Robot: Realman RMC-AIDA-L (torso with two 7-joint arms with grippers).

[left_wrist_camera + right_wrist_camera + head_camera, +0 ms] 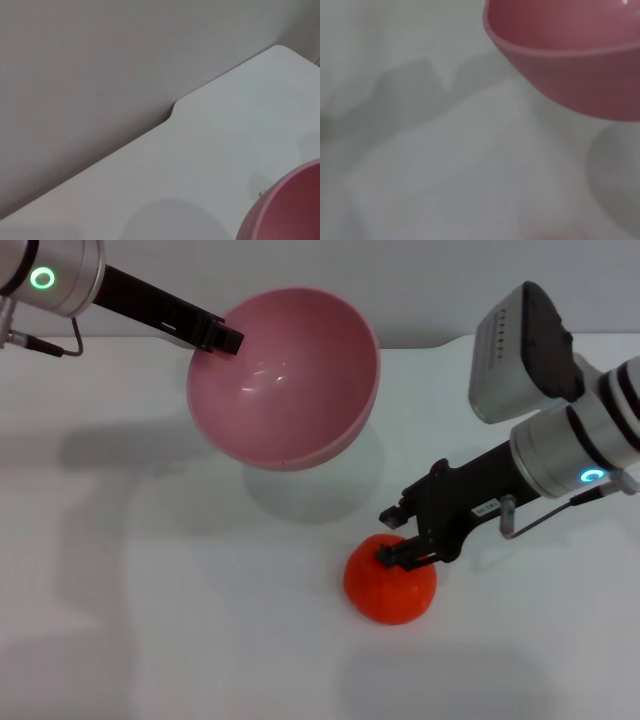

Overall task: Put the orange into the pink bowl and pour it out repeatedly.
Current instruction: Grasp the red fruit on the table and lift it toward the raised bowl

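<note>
Bowl (285,380) held up off the table (150,590) at its left rim by left gripper (222,337), tilted. Orange (390,580) on the table in front and right of it, right gripper (400,535) at its top.

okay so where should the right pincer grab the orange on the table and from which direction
Probably across the widest middle of the orange, coming down from above. It sits alone on the white table, round and smooth, so a hold near the top could slip off. The right pincer is already at its upper edge; the left pincer holds the pink bowl tilted aloft.

Pink bowl (285,380) tilted, empty — orange (390,590) on table
</note>
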